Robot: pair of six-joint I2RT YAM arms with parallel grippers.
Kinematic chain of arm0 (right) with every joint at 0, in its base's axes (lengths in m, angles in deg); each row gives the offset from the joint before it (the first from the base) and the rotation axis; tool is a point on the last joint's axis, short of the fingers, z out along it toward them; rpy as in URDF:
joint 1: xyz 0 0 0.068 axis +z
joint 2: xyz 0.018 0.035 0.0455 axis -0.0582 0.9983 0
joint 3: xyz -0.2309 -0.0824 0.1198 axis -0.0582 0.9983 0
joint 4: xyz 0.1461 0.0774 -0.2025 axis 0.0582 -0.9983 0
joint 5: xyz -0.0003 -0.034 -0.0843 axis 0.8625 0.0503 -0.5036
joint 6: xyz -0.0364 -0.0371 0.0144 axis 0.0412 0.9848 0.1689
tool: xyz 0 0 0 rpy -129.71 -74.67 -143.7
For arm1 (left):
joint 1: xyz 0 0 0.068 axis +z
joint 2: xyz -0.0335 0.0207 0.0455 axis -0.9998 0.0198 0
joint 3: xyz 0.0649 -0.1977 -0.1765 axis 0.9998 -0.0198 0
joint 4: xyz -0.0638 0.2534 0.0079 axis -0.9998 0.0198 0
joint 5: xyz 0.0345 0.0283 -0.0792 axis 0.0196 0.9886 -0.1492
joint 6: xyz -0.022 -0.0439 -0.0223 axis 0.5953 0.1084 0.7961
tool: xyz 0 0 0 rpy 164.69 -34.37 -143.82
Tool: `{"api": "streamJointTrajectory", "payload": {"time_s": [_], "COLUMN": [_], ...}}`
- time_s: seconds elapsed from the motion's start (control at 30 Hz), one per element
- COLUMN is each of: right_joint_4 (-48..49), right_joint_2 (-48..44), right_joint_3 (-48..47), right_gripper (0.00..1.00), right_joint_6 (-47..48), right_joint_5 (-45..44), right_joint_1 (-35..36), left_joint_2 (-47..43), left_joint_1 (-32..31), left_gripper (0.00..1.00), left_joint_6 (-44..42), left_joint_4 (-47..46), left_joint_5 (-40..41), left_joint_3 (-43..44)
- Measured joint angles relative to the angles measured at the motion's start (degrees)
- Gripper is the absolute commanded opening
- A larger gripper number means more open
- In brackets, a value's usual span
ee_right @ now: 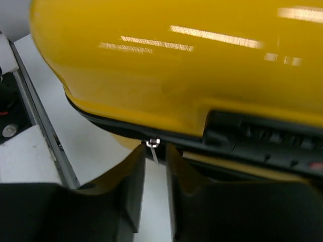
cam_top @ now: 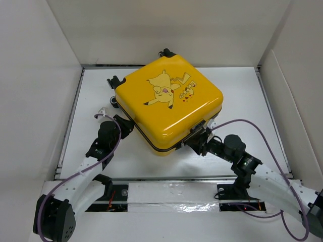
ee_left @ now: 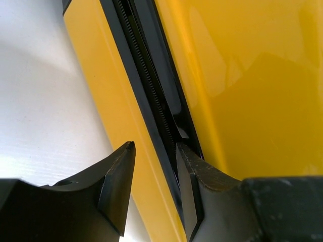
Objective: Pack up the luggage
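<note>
Top external view: a small yellow hard-shell luggage (cam_top: 171, 101) with a Pikachu cartoon print (cam_top: 164, 88) lies flat and zipped-looking on a white table (cam_top: 242, 96). It sits toward the far middle of the table and is turned so that 1 corner points at the arms. Black-and-white caster wheels (cam_top: 115, 103) stick out along its far-left side. Plain white walls (cam_top: 151, 30) enclose the table on 3 sides. The left gripper (cam_top: 126, 126) meets the case's near-left edge. The right gripper (cam_top: 199, 141) meets the near-right edge, just beside a black combination lock. Left wrist view: the 2 black fingers (ee_left: 118, 186) stand parted, with the yellow rim of the lower shell between them. The right-hand finger touches the black zipper band (ee_left: 146, 75) that runs between the 2 shells. Whether this pincer squeezes the rim or only straddles it cannot be told. Right wrist view: the fingers (ee_right: 126, 191) are drawn close, leaving only a narrow slot. A small silver zipper pull (ee_right: 153, 148) hangs from the dark seam right at the top of that slot. The pull is not pinched. The picture is slightly blurred.
</note>
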Motion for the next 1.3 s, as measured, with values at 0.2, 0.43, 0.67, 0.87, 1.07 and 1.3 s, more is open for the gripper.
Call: {"api": "streamJointTrajectory", "payload": {"time_s": [0.2, 0.43, 0.67, 0.87, 1.07, 1.3], "right_joint_4": [2.54, 7.02, 9.38, 13.03, 17.49, 18.91], "right_joint_2": [4.04, 11.65, 15.3, 18.01, 21.38, 22.4], "right_joint_3": [2.89, 2.86, 2.58, 2.6, 2.49, 2.62], "right_gripper": [0.45, 0.48, 0.49, 0.46, 0.24, 0.0], "right_joint_6": [-0.46, -0.02, 0.15, -0.39, -0.79, -3.41], "right_joint_5": [-5.35, -7.21, -9.2, -11.02, -14.4, -17.9], "right_joint_1": [2.89, 5.46, 8.24, 8.96, 10.43, 11.26], "left_joint_2": [-3.23, -5.79, -6.75, -6.8, -8.68, -5.25], "left_joint_1": [-0.28, -0.39, -1.01, -1.22, -1.22, -9.86], "left_gripper": [0.36, 0.32, 0.0, 0.0, 0.0, 0.0], "left_joint_6": [-0.42, -0.63, -1.75, -3.04, -6.32, -10.05], "left_joint_4": [1.55, 0.24, -3.32, -7.39, -8.72, -10.21], "left_joint_5": [1.64, 2.49, 0.2, -6.16, -10.12, -5.95], "left_joint_3": [-0.87, -2.91, -6.19, -13.03, -14.36, -13.86]}}
